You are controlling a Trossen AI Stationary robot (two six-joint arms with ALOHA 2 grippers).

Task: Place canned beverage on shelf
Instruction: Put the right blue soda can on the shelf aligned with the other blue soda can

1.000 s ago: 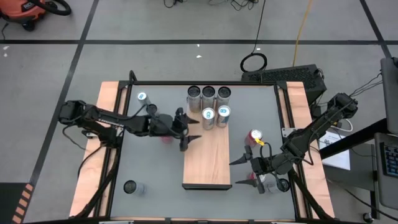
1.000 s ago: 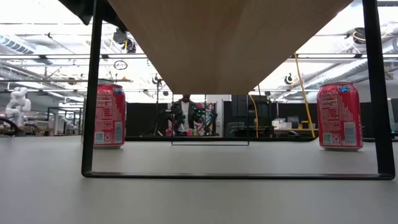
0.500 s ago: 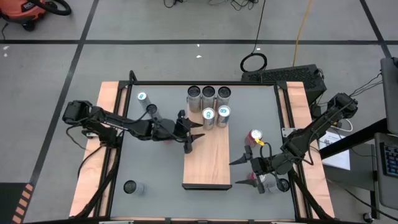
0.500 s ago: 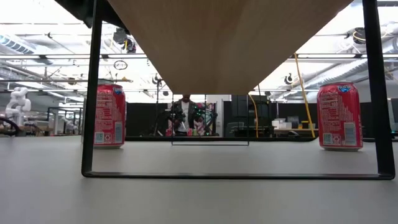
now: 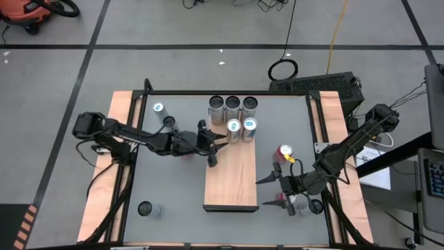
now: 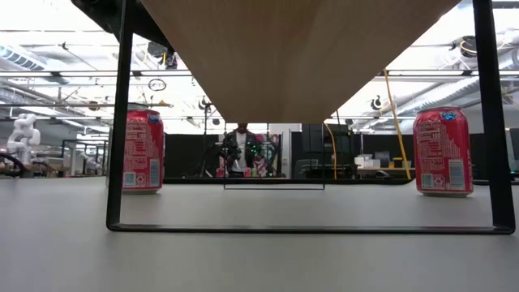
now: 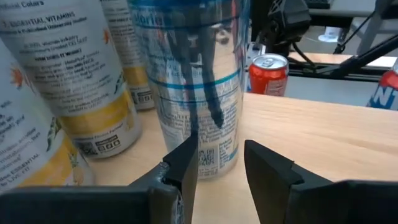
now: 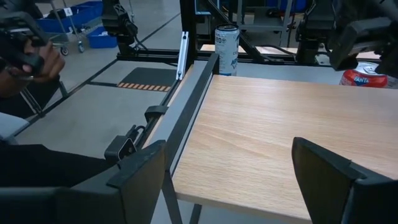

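Two cans [image 5: 241, 128] stand on the far end of the shelf [image 5: 231, 177], a blue-labelled one nearest the left gripper [image 5: 214, 147], with three more on the shelf [image 5: 173, 201] just behind. The left jaws are narrowed but apart, empty, with the blue can [image 7: 198, 87] standing just beyond the fingertips [image 7: 186, 155]; the step looks like nudging that can into place. To do it well, push gently forward across the shelf, keeping the jaws level and clear of the yellow-labelled cans [image 7: 81, 74] alongside, so nothing tips. The right gripper [image 5: 275, 191] waits near the shelf's near right corner, jaws wide apart and empty, close to a red can [image 5: 285, 152] on the bench.
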